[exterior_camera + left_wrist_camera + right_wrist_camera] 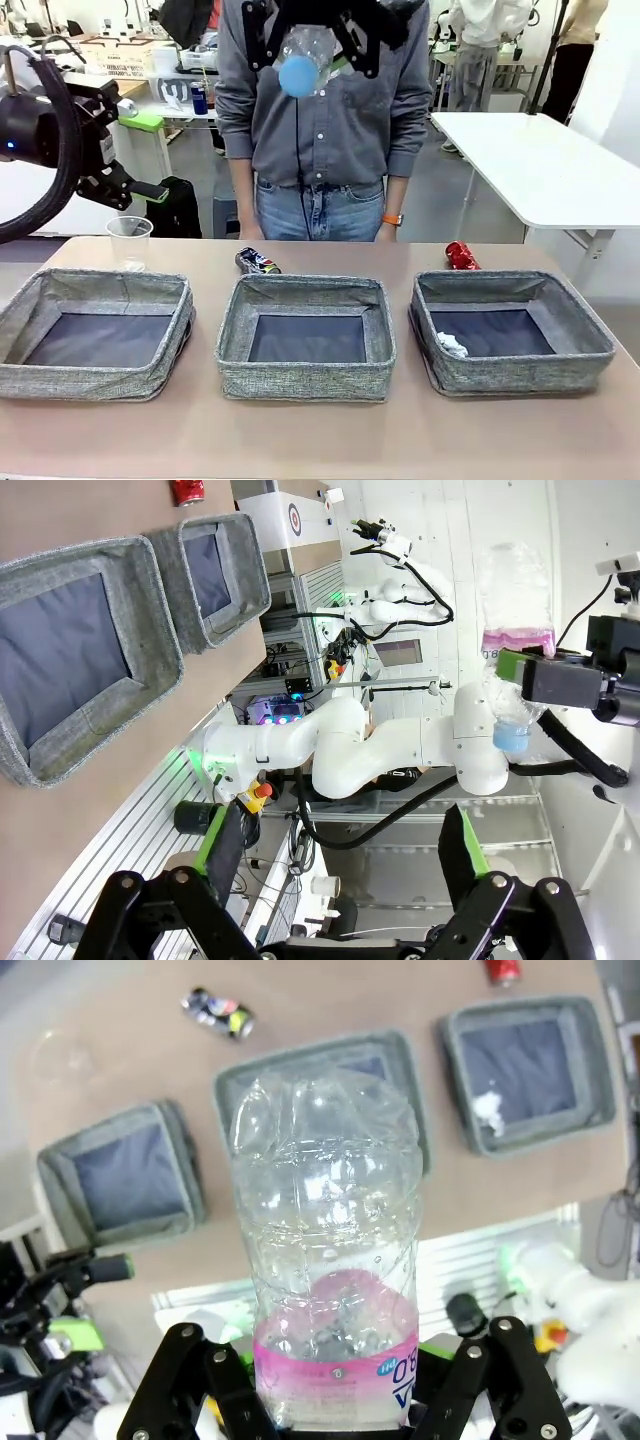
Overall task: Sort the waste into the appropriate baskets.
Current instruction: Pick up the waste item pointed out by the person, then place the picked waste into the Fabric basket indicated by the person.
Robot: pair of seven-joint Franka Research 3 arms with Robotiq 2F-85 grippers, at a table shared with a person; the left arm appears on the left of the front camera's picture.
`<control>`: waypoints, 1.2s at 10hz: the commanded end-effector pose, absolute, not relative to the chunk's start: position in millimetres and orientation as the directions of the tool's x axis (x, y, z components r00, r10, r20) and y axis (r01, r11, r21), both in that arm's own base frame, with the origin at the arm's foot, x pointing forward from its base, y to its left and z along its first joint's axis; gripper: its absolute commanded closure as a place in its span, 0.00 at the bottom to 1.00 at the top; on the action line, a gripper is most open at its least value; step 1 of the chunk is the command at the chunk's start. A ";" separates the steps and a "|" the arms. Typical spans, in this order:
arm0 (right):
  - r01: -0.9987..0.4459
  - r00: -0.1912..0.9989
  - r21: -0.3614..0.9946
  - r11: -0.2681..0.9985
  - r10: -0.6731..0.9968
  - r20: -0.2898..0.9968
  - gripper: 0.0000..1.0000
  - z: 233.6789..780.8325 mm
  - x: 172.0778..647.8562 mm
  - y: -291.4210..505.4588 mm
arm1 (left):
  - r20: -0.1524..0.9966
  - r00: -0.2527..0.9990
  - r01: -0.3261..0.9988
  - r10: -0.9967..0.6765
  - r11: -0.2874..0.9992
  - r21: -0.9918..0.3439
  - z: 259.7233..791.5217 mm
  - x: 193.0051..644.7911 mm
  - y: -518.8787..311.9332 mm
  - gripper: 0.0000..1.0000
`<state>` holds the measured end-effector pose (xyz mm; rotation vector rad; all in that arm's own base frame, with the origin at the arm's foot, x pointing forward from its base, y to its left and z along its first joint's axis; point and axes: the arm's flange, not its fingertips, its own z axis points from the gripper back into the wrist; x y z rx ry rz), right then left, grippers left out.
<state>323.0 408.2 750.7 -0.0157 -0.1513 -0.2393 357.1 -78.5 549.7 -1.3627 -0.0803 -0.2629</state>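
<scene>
The tan bench (320, 440) is carrying three grey woven baskets in a row, with a person (320, 140) standing at its far edge. The left basket (90, 380) and the middle basket (305, 378) are showing bare dark bottoms. The right basket (520, 372) is holding a white paper wad (452, 345) in its near left corner.

The left gripper (145, 157) is hanging above the bench's far left corner. Its fingers (222, 845) are spread wide with nothing between them.

The right gripper (335, 1390) is hovering high over the bench, in front of the person's chest. Its fingers (215, 1385) are clamping the clear plastic bottle (325, 1260) at its pink label, and the blue cap is facing the front camera. From the right wrist, the bottle's body is lying across the middle basket far below.

The rest of the waste is lying on the bench behind the baskets:
- The clear plastic cup (129, 240) is standing upright just behind the left basket.
- The crushed dark patterned can (257, 262) is lying behind the middle basket's left corner.
- The crushed red can (461, 256) is lying just behind the right basket.
</scene>
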 end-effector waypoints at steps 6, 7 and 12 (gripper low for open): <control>0.237 0.960 0.002 0.971 -0.235 0.151 1.00 750.7 323.0 408.2 | 0.201 0.968 0.228 -0.151 0.191 -0.955 552.4 354.9 -77.5 0.00; 0.237 0.960 0.002 0.971 -0.235 0.151 1.00 750.7 323.0 408.2 | 0.201 0.968 0.228 -0.151 0.191 -0.955 552.4 354.9 -77.5 0.00; 0.237 0.960 0.002 0.971 -0.235 0.151 1.00 750.7 323.0 408.2 | 0.201 0.968 0.228 -0.151 0.191 -0.955 552.4 354.9 -77.5 0.00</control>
